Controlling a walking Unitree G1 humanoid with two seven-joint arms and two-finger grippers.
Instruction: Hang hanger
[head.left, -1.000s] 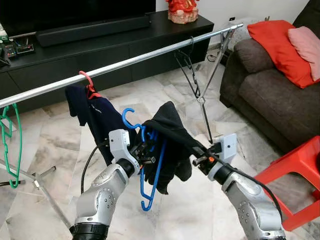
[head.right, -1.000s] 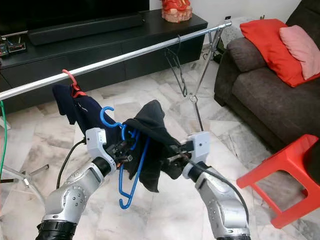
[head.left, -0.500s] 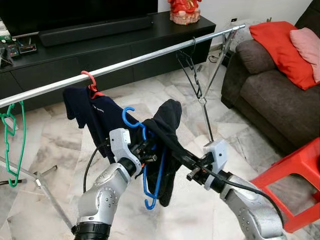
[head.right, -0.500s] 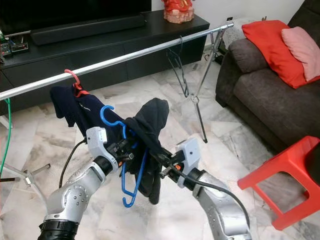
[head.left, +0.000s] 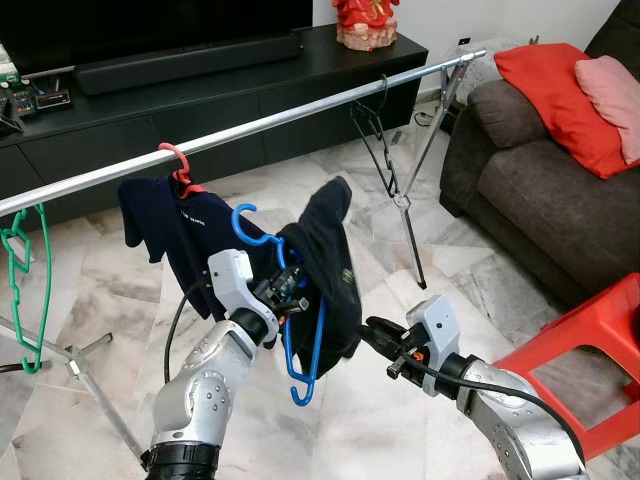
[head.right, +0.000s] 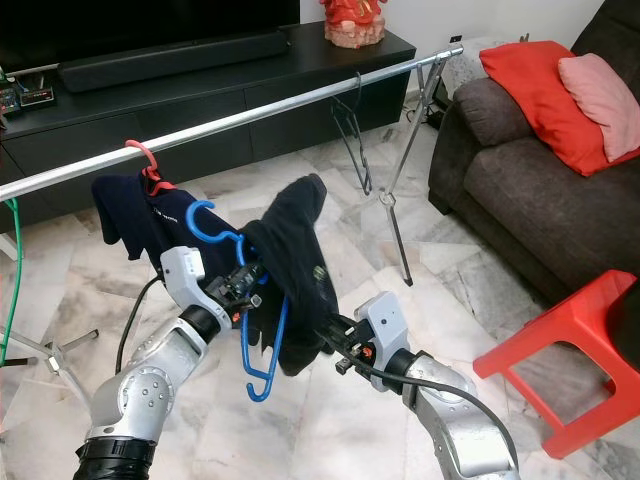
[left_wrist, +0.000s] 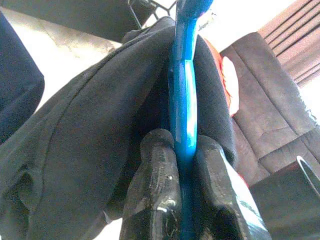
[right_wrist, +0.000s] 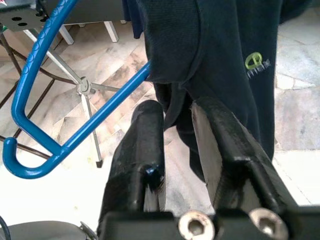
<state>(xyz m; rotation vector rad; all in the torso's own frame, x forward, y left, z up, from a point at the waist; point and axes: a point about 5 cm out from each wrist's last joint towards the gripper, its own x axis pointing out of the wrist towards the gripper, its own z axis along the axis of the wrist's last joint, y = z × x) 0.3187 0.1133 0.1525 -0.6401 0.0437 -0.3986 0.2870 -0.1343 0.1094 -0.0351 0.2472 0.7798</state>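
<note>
A blue hanger (head.left: 300, 345) carries a black garment (head.left: 325, 260) draped over it. My left gripper (head.left: 285, 295) is shut on the hanger just below its hook, and in the left wrist view the black fingers (left_wrist: 155, 190) pinch the blue bar (left_wrist: 182, 100). The hanger is held below and in front of the silver rail (head.left: 300, 112). My right gripper (head.left: 372, 328) sits low to the right of the garment's hem, open and holding nothing. In the right wrist view the garment (right_wrist: 225, 50) hangs just beyond the fingertips (right_wrist: 145, 145).
On the rail hang a red hanger with a navy shirt (head.left: 175, 225), a green hanger (head.left: 20, 290) at far left and a black hanger (head.left: 380, 135) toward the right. A dark sofa (head.left: 540, 180) and a red stool (head.left: 590, 330) stand right; a black TV cabinet (head.left: 200, 90) stands behind.
My right gripper has let go of the garment's stretched end and drawn back and down. The garment now hangs straight from the hanger, which my left gripper has raised slightly.
</note>
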